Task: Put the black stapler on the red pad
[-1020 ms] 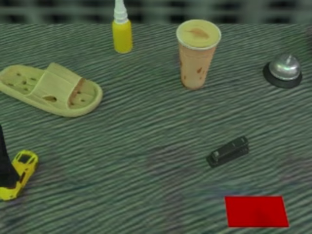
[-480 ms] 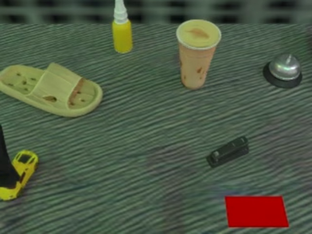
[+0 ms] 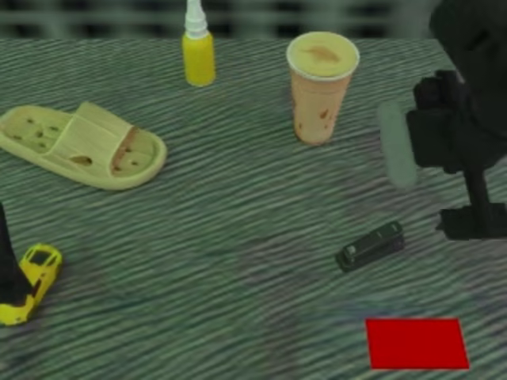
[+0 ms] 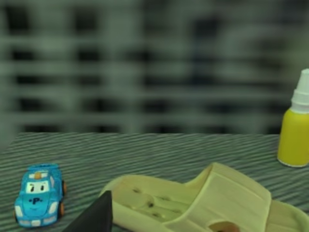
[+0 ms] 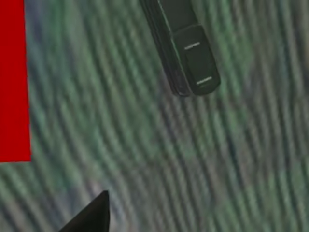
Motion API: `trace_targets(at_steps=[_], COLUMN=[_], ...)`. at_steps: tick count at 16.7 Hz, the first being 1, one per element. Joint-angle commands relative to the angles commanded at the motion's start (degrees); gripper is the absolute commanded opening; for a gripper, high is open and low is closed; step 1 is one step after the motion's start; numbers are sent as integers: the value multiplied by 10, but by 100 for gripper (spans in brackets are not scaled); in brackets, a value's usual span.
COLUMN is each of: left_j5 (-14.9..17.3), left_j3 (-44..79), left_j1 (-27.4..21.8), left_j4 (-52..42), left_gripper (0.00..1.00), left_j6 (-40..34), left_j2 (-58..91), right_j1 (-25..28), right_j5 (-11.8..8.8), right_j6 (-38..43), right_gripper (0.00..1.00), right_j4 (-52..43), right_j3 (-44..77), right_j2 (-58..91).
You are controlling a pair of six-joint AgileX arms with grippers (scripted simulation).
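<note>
The right gripper (image 3: 467,226) has just swung in over the surface's right side, near the untouched small black oblong stapler (image 3: 371,245); I cannot tell whether its fingers are parted. The flat red rectangular pad (image 3: 417,343) lies bare.

We are seeing a pale yellow foam slipper with small holes (image 3: 83,146) lying at the left side of the green striped tablecloth (image 3: 238,229), its open toe pointing toward the middle of the table. A small yellow plastic bottle with a white nozzle cap (image 3: 197,47) is standing upright near the far edge, beyond the slipper. To its right, a tall peach-coloured paper cup with a cream lid (image 3: 321,85) is standing upright, well apart from the bottle. At the near left edge, a little yellow toy car (image 3: 30,281) is sitting on the cloth. In the left wrist view, we are also noticing a blue and white toy police car (image 4: 39,194) resting near the slipper's heel.
</note>
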Motion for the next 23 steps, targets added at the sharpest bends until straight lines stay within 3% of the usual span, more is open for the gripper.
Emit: trace_targets(at_steps=[6,14,23], left_j5=[0,0,0], left_j3=[0,0,0], left_j1=[0,0,0], left_j4=[0,0,0], left_gripper=[100,100,100], left_j6=[0,0,0], left_j2=[0,0,0], right_j1=[44,45,49], right_j5=[-1,-2,-1], right_j6=[-134,-147,-145], right_gripper=[100,100,100], right_j4=[-100,-107,78], right_j3=[155,168,52], right_j2=[181,196,262])
